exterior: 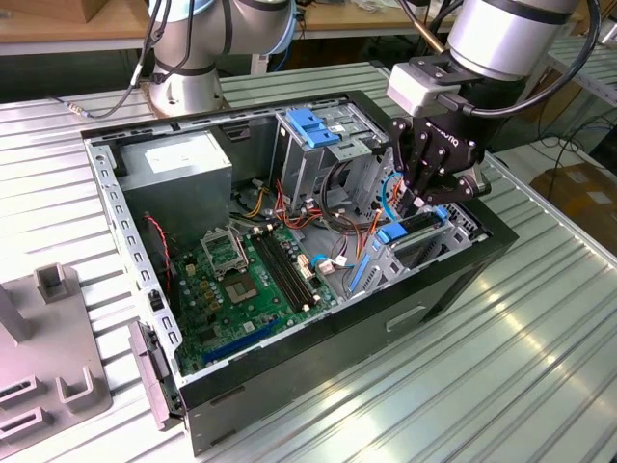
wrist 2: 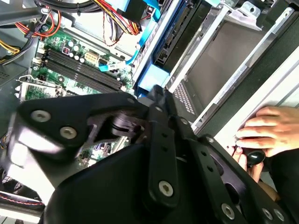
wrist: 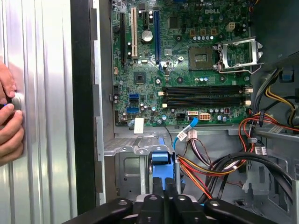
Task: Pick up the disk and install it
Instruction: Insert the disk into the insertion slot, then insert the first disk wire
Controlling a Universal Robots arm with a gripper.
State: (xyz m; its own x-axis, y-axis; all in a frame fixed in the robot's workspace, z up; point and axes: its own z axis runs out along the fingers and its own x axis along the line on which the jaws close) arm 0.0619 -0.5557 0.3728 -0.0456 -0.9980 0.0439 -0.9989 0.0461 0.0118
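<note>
Probably a robotics lab: open computer case point(exterior: 424, 289) on slatted metal bench point(exterior: 501, 386) (cardboard box point(exterior: 578, 193) nearby).

Ribbed aluminium table point(exterior: 540, 367): open PC case point(exterior: 405, 309) lies on its side mid-table, skewed to the edges. Robot arm base point(exterior: 183, 92) stands at the far edge, just behind the case. Grey moulded fixture point(exterior: 48, 376) sits at the edge on the exterior view's left, w/ a thin cable point(exterior: 92, 108) nr the far edge. In the first wrist view a person's hand point(wrist: 8, 121) rests on the table beside the case.
</note>
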